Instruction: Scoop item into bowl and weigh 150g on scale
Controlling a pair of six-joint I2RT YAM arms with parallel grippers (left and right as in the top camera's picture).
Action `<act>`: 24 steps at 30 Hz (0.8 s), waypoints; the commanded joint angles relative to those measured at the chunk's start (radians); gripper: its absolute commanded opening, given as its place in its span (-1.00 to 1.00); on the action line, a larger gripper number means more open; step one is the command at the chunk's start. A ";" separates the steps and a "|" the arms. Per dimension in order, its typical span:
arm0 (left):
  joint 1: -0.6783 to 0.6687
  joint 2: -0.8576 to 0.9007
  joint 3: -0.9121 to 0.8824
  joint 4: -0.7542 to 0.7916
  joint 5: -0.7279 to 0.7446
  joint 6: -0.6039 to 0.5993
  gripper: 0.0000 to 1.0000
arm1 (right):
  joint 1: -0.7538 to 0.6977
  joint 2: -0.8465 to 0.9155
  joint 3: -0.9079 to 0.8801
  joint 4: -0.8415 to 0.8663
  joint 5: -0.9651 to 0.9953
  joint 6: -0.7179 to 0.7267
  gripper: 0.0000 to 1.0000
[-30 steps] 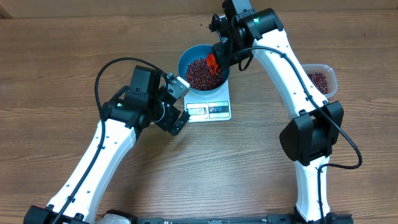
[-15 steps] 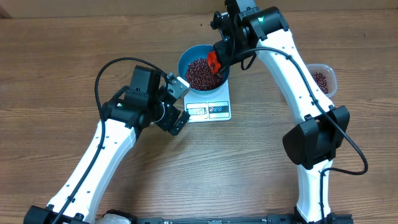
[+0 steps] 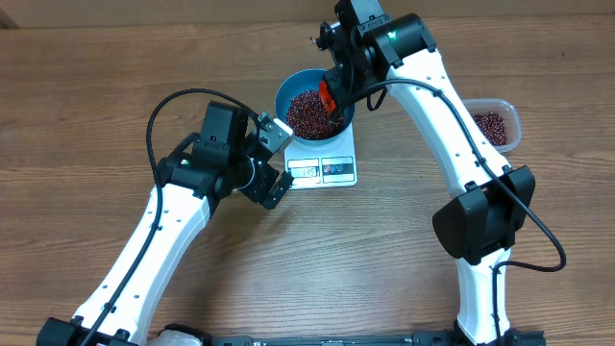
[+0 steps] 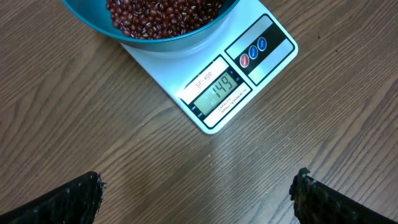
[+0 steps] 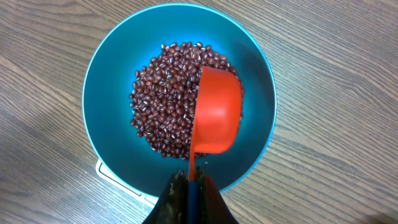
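right hand (image 5: 189,186) pinching scoop (image 5: 217,112) handle, cup mouth-down directly above beans (image 5: 158,109) in bowl (image 5: 102,74) | left hand (image 4: 199,199) spread, beside scale (image 4: 168,65) display edge | right arm nearer

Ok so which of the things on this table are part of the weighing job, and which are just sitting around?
Part of the job: beans, blue bowl, scale, orange scoop held by the right gripper, clear tub holding more beans.
Not in use: left gripper, open and empty beside the scale; wooden table, only the surface.
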 commanded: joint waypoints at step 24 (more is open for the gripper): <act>0.005 -0.021 -0.003 0.002 0.004 -0.010 0.99 | -0.003 -0.048 0.035 0.011 -0.027 -0.013 -0.93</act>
